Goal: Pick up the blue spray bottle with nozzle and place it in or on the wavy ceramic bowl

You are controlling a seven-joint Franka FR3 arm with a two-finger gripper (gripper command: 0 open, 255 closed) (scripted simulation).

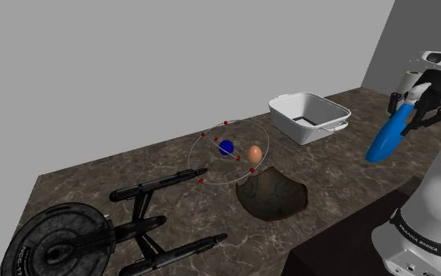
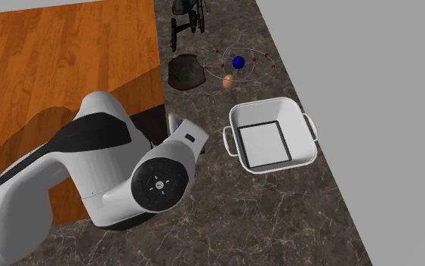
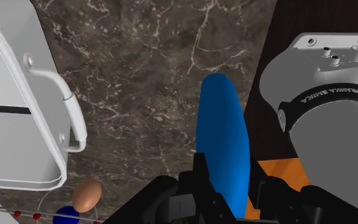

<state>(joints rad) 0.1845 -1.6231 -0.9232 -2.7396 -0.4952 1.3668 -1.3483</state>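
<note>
So the arm [image 2: 90, 162] is folded up close to its own base, with the wrist tipped so the gripper [image 1: 419, 99] points down and toward the shoulder view's left. It's clamped on the top end of the blue spray bottle [image 1: 387, 137]; in the wrist view you can see both black fingers [image 3: 199, 181] squeezing it from either side. The bottle hangs in the air at a slant, white nozzle end up in the gripper and fat rounded end down, not touching anything. It's roughly over the near edge of the counter [image 1: 328, 168], right beside the robot's base.

The brown wavy-rimmed bowl [image 1: 272, 194] is well apart from the bottle, toward the shoulder view's left and close to the counter's front edge. The marble between the two is bare. A white square pan [image 1: 309, 118] with handles sits farther back near the wall. An egg [image 1: 254, 154] is just beside the bowl on its far side, next to a blue ball toy [image 1: 226, 147] inside thin rings with red beads. Past that, a dark spaceship model [image 1: 93, 235] takes up the counter's far end.

The counter is dark brown marble with pale veins. The walls [image 1: 132, 63] are plain grey, and the floor [image 2: 52, 60] beside the counter is orange wood.
</note>
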